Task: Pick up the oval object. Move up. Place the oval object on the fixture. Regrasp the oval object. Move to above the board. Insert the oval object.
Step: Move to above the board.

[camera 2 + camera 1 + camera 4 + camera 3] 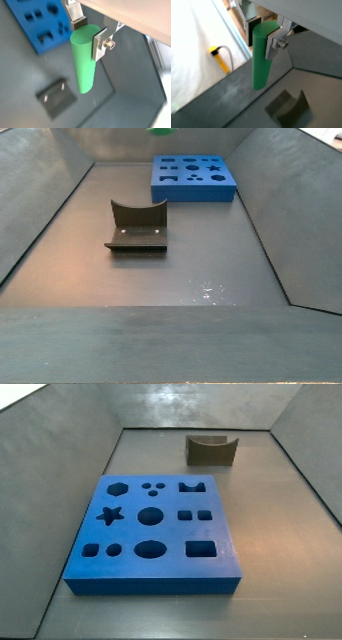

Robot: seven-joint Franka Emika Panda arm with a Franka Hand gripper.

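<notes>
The pincer [90,31] is clamped on the upper end of the oval object [83,62], whose long axis hangs straight down from the fingers [101,44] in both wrist views, free end clear of the floor. In a wrist view the fixture [290,107] sits at lower right of the frame, below and just beside the rod's tip [259,85], well under it. In a side view only a green sliver [162,131] shows at the top edge. The board [41,22] lies at the top, apart. Judging by this, moving to above the board comes next.
</notes>
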